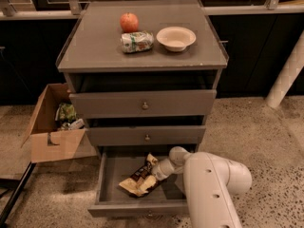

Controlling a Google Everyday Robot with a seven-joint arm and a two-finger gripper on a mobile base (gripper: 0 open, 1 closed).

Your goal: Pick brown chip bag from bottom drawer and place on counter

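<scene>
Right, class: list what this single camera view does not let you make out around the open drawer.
- Claw, down in the bottom drawer beside the chip bag: camera view, its tip blends into the bag, so its grip cannot be told.
- Drawer's right side: hidden behind the white arm.
- Bag's lettering: too small to read.
- Cardboard box contents: partly behind its own wall.

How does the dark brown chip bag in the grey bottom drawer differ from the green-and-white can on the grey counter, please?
The brown chip bag lies crumpled in the open bottom drawer, the green-and-white can up on the counter. The bag is dark with tan ends; the can is green and white. The gripper is at the bag, not near the can. Neither stands upright.
</scene>
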